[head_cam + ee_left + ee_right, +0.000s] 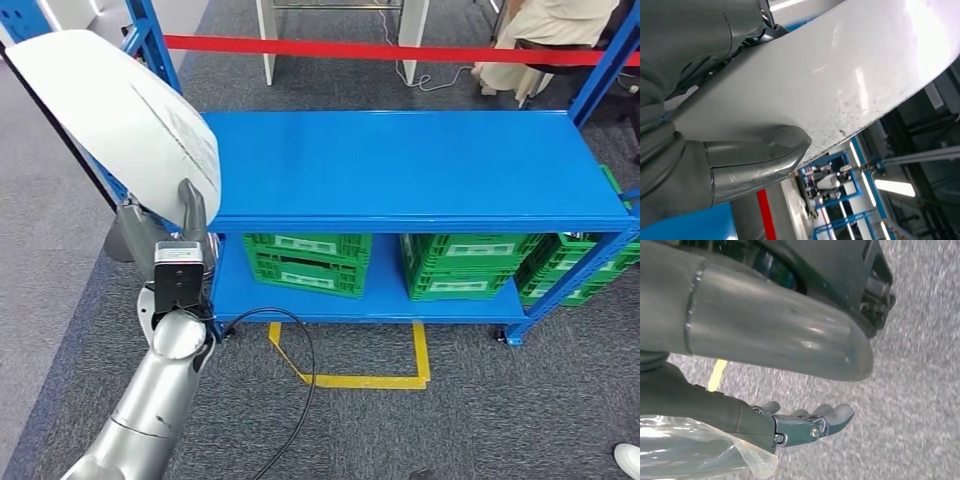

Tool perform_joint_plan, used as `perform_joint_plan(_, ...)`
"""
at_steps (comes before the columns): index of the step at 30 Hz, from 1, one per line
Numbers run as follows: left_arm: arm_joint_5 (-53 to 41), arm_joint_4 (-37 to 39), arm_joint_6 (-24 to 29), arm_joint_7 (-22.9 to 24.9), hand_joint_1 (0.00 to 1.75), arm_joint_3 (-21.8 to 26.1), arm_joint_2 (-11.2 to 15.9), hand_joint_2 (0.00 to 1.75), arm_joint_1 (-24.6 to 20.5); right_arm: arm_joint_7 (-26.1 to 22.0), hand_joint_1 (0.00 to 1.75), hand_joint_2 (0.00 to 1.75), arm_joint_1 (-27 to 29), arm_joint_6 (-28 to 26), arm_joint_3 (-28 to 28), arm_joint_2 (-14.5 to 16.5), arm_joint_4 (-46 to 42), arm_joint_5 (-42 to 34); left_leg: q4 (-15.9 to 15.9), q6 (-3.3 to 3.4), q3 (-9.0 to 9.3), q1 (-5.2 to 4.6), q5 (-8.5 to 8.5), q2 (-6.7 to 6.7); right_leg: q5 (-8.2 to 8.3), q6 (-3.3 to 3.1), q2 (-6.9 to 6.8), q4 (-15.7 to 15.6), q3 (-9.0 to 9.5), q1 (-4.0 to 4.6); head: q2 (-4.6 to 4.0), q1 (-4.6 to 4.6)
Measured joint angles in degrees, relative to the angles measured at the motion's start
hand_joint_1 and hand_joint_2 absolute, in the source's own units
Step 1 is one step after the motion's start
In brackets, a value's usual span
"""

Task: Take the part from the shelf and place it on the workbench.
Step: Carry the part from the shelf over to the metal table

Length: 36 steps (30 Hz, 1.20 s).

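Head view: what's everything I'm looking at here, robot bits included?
part: one, white curved panel, held up at the shelf's left end
shelf: one, blue, two levels, top level bare
crates: several, green, on the lower level
barrier tape: one, red, behind the shelf
floor marking: one, yellow, on grey carpet
cable: one, black, hanging from the left arm
left hand: one, grey, grips the part
right hand: one, grey, hangs over the carpet, holding nothing

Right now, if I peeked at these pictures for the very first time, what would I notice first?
First the big white curved part, held up by the robot's left hand at the left end of the bright blue shelf. Next the green crates lined up on the shelf's lower level, with a yellow outline marked on the grey carpet in front. The right hand hangs over the carpet, holding nothing.
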Motion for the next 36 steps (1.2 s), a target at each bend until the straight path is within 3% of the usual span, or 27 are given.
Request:
perform_joint_plan(1, 0.0, 0.0, 0.0, 0.0, 1.75, 0.1, 0.0, 1.75, 0.0, 0.0, 0.00, 0.00, 0.0, 0.0, 0.0, 0.0, 0.0, 0.0, -0.2, 0.38, -0.51, 0.07, 0.70, 0.09, -1.10, 0.26, 0.08, 0.7, -0.51, -0.08, 0.00, 0.09)
perform_joint_plan(2, 0.0, 0.0, 0.0, -0.1, 1.75, 0.1, -0.1, 1.75, 0.0, 0.0, 0.00, 0.00, 0.1, 0.0, 0.0, 0.0, 0.0, 0.0, -0.4, 0.74, -1.16, 0.20, 1.48, 0.19, -3.29, 0.49, 0.16, 2.3, -1.24, -0.15, 0.00, 0.17)
perform_joint_plan(4, 0.0, 0.0, 0.0, -0.3, 1.75, 0.2, -0.3, 1.75, 0.0, 0.0, 0.00, 0.00, 0.1, 0.0, 0.0, 0.0, 0.0, 0.1, -0.4, 1.18, -2.90, 0.24, 2.91, 0.26, -9.28, 0.84, 0.23, 8.7, -3.01, -0.31, 0.00, 0.32)
perform_joint_plan(5, -0.1, 0.0, 0.0, -0.4, 1.75, 0.3, -0.3, 1.75, 0.0, 0.0, 0.00, 0.00, 0.1, 0.0, 0.0, 0.0, 0.0, 0.1, -0.4, 1.18, -3.89, 0.22, 3.64, 0.27, -11.19, 1.00, 0.23, 12.3, -3.56, -0.34, 0.00, 0.32)
perform_joint_plan(6, -0.1, 0.0, -0.1, -0.5, 1.75, 0.5, -0.3, 1.75, 0.1, 0.0, 0.00, 0.00, 0.0, 0.0, 0.0, 0.0, 0.0, 0.1, -0.3, 1.12, -4.91, 0.21, 4.40, 0.28, -11.57, 1.14, 0.23, 14.9, -3.57, -0.35, 0.00, 0.30)
perform_joint_plan(7, -0.2, 0.0, -0.1, -0.6, 1.75, 0.6, -0.3, 1.75, 0.1, 0.0, 0.00, 0.00, 0.0, -0.1, 0.0, 0.0, 0.0, 0.1, -0.2, 1.02, -5.93, 0.22, 5.12, 0.28, -10.52, 1.24, 0.22, 15.9, -2.86, -0.36, 0.00, 0.31)
perform_joint_plan(8, -0.3, 0.0, -0.1, -0.6, 1.75, 0.8, -0.3, 1.75, 0.1, 0.0, 0.00, 0.00, 0.0, -0.1, 0.0, 0.0, 0.0, 0.1, -0.1, 0.88, -6.99, 0.25, 5.83, 0.29, -8.65, 1.30, 0.22, 15.2, -1.30, -0.37, 0.00, 0.31)
perform_joint_plan(9, -0.3, 0.0, -0.1, -0.6, 1.75, 1.0, -0.3, 1.75, 0.1, 0.0, 0.00, 0.00, 0.0, -0.1, 0.0, 0.0, 0.0, 0.1, 0.2, 0.68, -7.94, 0.27, 6.48, 0.27, -7.04, 1.32, 0.22, 12.6, 1.26, -0.39, 0.00, 0.31)
perform_joint_plan(10, -0.3, -0.1, -0.1, -0.6, 1.75, 1.2, -0.3, 1.75, 0.1, 0.0, 0.00, 0.00, -0.1, -0.2, 0.0, 0.0, 0.0, 0.1, 0.6, 0.43, -8.80, 0.22, 7.01, 0.25, -6.55, 1.31, 0.22, 8.6, 4.63, -0.38, 0.00, 0.34)
perform_joint_plan(12, -0.3, -0.2, -0.1, -0.6, 1.75, 1.5, -0.3, 1.75, 0.1, 0.0, 0.00, 0.00, -0.3, -0.2, 0.0, -0.1, 0.0, 0.1, 1.3, -0.12, -9.91, 0.07, 7.98, 0.25, -8.23, 0.96, 0.34, 0.7, 10.12, -0.32, 0.01, 0.33)
perform_joint_plan(13, -0.3, -0.3, 0.0, -0.6, 1.75, 1.5, -0.3, 1.75, 0.1, 0.0, 0.00, 0.00, -0.3, -0.2, 0.0, -0.1, 0.0, 0.1, 1.4, -0.37, -10.19, 0.03, 8.44, 0.26, -9.19, 0.65, 0.41, -1.4, 11.26, -0.20, 0.01, 0.33)
perform_joint_plan(14, -0.3, -0.4, 0.0, -0.7, 1.75, 1.6, -0.3, 1.75, 0.1, 0.0, 0.00, 0.00, -0.3, -0.2, 0.0, -0.1, 0.0, 0.2, 1.5, -0.63, -10.32, 0.06, 8.92, 0.28, -9.48, 0.20, 0.44, -2.1, 11.22, -0.15, 0.01, 0.32)
perform_joint_plan(16, -0.2, -0.4, 0.0, -0.7, 1.75, 1.8, -0.3, 1.75, 0.2, 0.0, 0.00, 0.00, -0.2, -0.1, 0.0, -0.1, 0.0, 0.2, 2.1, -1.22, -10.70, 0.24, 8.24, 0.18, -8.80, -0.76, 0.19, -2.0, 10.35, -0.19, 0.00, 0.34)
perform_joint_plan(17, -0.2, -0.4, 0.0, -0.7, 1.75, 2.0, -0.3, 1.75, 0.3, 0.0, 0.00, 0.00, -0.1, -0.1, -0.1, 0.0, 0.0, 0.2, 3.6, -1.58, -11.09, 0.34, 6.22, 0.13, -8.26, -1.26, 0.05, -2.1, 9.87, -0.27, 0.00, 0.27)
perform_joint_plan(19, -0.2, -0.4, 0.0, -0.8, 1.75, 2.3, -0.2, 1.75, 0.3, 0.0, 0.00, 0.00, -0.1, -0.1, -0.1, -0.1, 0.0, 0.2, 9.7, -2.26, -12.31, 0.59, 0.22, 0.10, -7.13, -1.88, -0.08, -2.0, 8.86, -0.26, 0.00, 0.08)
perform_joint_plan(20, -0.3, -0.4, 0.0, -0.8, 1.75, 2.4, -0.1, 1.75, 0.4, 0.0, 0.00, 0.00, -0.1, -0.1, -0.1, -0.1, 0.0, 0.2, 13.5, -2.48, -12.88, 0.71, -1.94, 0.10, -6.53, -1.97, -0.12, -2.0, 8.32, -0.22, 0.00, 0.04)
perform_joint_plan(21, -0.2, -0.4, 0.0, -0.8, 1.75, 2.5, -0.1, 1.75, 0.5, -0.1, 0.00, 0.00, -0.1, -0.1, -0.1, -0.1, 0.0, 0.2, 16.5, -2.61, -13.11, 0.79, -2.59, 0.10, -6.00, -1.96, -0.13, -1.9, 7.75, -0.19, 0.00, 0.04)
perform_joint_plan(22, -0.1, -0.4, 0.0, -0.9, 1.75, 2.5, 0.0, 1.75, 0.6, -0.1, 0.00, 0.00, 0.0, -0.1, -0.2, -0.1, 0.0, 0.2, 17.9, -2.63, -12.71, 0.83, -1.99, 0.10, -5.53, -1.89, -0.14, -1.7, 7.12, -0.17, 0.00, 0.03)
perform_joint_plan(23, 0.0, -0.4, 0.0, -0.9, 1.75, 2.5, 0.0, 1.75, 0.7, -0.1, 0.00, 0.00, 0.0, -0.1, -0.2, -0.1, 0.0, 0.2, 17.1, -2.52, -11.33, 0.85, -0.58, 0.10, -5.16, -1.81, -0.14, -1.5, 6.46, -0.17, 0.00, 0.03)
perform_joint_plan(25, 0.3, -0.6, 0.0, -0.9, 1.75, 2.6, 0.1, 1.75, 0.7, -0.1, 0.00, 0.00, 0.0, 0.0, -0.3, -0.1, 0.0, 0.2, 10.0, -1.93, -6.33, 0.77, 1.67, 0.06, -4.75, -1.61, -0.12, -1.1, 5.56, -0.12, 0.00, 0.03)
perform_joint_plan(27, 0.2, -1.0, 0.0, -0.9, 1.75, 2.8, 0.1, 1.75, 0.7, -0.1, 0.00, 0.00, 0.0, 0.0, -0.4, 0.0, 0.0, 0.2, 3.1, -1.33, -2.24, 0.55, 1.66, 0.01, -4.35, -1.16, -0.09, -0.8, 5.03, -0.04, 0.00, 0.05)
perform_joint_plan(28, 0.2, -1.1, 0.0, -1.0, 1.75, 2.9, 0.1, 1.75, 0.7, -0.1, 0.00, 0.00, 0.0, 0.0, -0.4, 0.0, 0.0, 0.1, 1.7, -1.14, -1.52, 0.41, 1.21, 0.01, -4.11, -0.84, -0.09, -0.8, 4.78, -0.03, 0.01, 0.07)
perform_joint_plan(30, 0.3, -1.3, 0.0, -1.2, 1.75, 3.1, 0.1, 1.75, 0.7, -0.2, 0.00, 0.00, 0.0, 0.0, -0.4, -0.1, 0.0, 0.1, 0.6, -0.80, -1.51, 0.47, 1.26, 0.06, -3.80, -0.20, -0.10, -0.7, 4.24, -0.07, 0.01, 0.07)
perform_joint_plan(32, 0.5, -1.4, 0.0, -1.5, 1.75, 3.5, 0.1, 1.75, 0.7, -0.2, 0.00, 0.00, 0.0, 0.0, -0.5, -0.1, 0.0, 0.1, -0.2, -0.19, -1.71, 0.77, 1.75, 0.17, -5.34, 0.28, 0.02, 1.2, 2.98, -0.04, 0.00, 0.23)
perform_joint_plan(35, 1.0, -1.5, 0.0, -1.7, 1.75, 4.0, 0.1, 1.75, 0.9, -0.2, 0.00, 0.00, 0.1, 0.0, -0.5, -0.1, 0.0, 0.0, -0.4, 0.43, -2.53, 0.76, 2.50, 0.26, -10.75, 0.83, 0.18, 11.3, -1.50, -0.20, 0.00, 0.53)
perform_joint_plan(36, 1.2, -1.6, 0.0, -1.7, 1.75, 4.1, 0.1, 1.75, 1.0, -0.2, 0.00, 0.00, 0.1, 0.1, -0.6, -0.1, 0.0, 0.0, -0.3, 0.45, -2.85, 0.70, 2.67, 0.27, -11.73, 0.99, 0.18, 14.3, -2.73, -0.25, 0.00, 0.52)
